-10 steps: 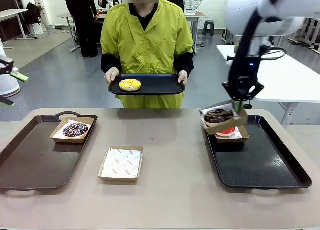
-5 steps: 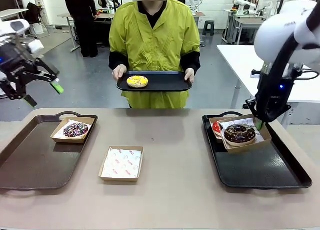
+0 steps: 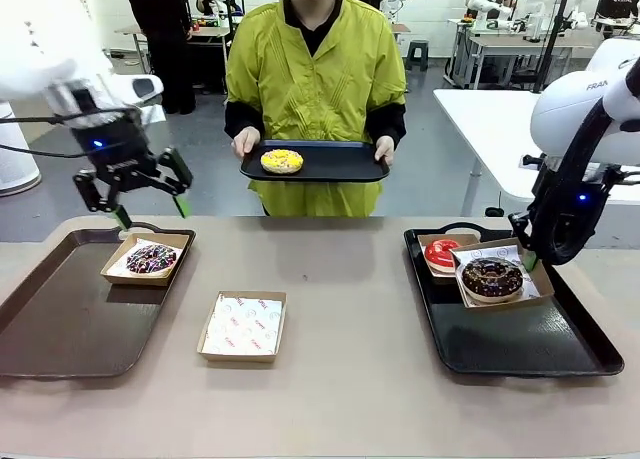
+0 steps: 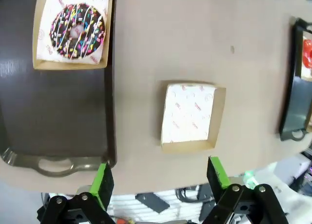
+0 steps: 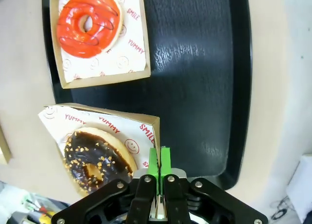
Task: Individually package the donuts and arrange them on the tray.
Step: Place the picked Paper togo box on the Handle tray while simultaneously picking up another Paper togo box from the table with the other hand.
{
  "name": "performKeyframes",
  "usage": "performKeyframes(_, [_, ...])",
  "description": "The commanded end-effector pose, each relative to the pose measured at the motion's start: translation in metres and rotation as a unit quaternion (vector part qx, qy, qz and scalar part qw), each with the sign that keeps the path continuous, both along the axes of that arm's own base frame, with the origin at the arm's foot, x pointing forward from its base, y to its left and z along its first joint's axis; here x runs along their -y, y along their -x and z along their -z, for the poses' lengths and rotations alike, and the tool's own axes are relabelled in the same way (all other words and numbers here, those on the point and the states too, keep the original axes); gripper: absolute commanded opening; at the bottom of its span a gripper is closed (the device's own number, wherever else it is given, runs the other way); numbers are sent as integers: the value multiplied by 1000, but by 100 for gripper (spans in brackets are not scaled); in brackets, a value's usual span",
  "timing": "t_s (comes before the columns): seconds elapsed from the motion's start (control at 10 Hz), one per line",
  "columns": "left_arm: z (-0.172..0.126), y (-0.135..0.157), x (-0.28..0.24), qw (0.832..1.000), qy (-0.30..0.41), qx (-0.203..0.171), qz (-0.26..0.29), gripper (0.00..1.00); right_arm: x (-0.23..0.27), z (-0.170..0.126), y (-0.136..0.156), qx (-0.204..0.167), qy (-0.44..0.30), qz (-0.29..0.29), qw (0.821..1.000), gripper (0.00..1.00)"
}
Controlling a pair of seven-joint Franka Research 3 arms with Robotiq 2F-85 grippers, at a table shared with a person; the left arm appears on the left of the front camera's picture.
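Donuts are spread over three trays. The dark chocolate donut (image 3: 492,277) is seated in a paper-lined box (image 3: 541,291) held above the right tray (image 3: 520,334), just beside the boxed red donut (image 3: 441,251) at the tray's far end. The right gripper (image 3: 530,262) is clamped shut on that box's rim at one corner; the box is not yet down on the tray. The sprinkled chocolate donut (image 3: 151,258) is boxed at the far end of the left tray (image 3: 70,324). The left gripper (image 3: 152,211) is held above it, jaws spread wide, nothing gripped. The yellow donut (image 3: 282,160) is carried unboxed on a black tray (image 3: 340,164) in the person's hands. An empty box (image 3: 243,325) is left on the table between the trays.
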State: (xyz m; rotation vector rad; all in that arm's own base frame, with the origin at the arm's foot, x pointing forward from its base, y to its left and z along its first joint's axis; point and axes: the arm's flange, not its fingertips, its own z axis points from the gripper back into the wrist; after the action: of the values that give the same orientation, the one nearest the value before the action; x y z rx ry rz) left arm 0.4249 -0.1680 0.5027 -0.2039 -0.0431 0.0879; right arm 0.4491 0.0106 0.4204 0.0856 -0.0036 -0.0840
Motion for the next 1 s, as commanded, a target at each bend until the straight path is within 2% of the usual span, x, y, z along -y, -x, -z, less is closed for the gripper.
performKeyframes(0.0, [27, -2, 29, 999, -41, 25, -24, 100, 8, 8, 1, 13, -28, 0, 1000, 2])
performKeyframes(0.1, [45, -1, 47, 998, -46, 27, -22, 100, 0, 0, 0, 0, 0, 0, 1000, 2])
performKeyframes(0.4, [94, 0, 79, 997, -70, 16, -16, 100, 0, 0, 0, 0, 0, 0, 1000, 2])
performKeyframes(0.7, [135, 7, 91, 997, -76, -15, -4, 100, 0, 0, 0, 0, 0, 0, 1000, 2])
performKeyframes(0.8, [137, 3, 82, 997, -71, -9, -2, 100, 0, 0, 0, 0, 0, 0, 1000, 2])
performKeyframes(0.9, [129, 7, 87, 998, -63, -23, 7, 100, 0, 0, 0, 0, 0, 0, 1000, 2])
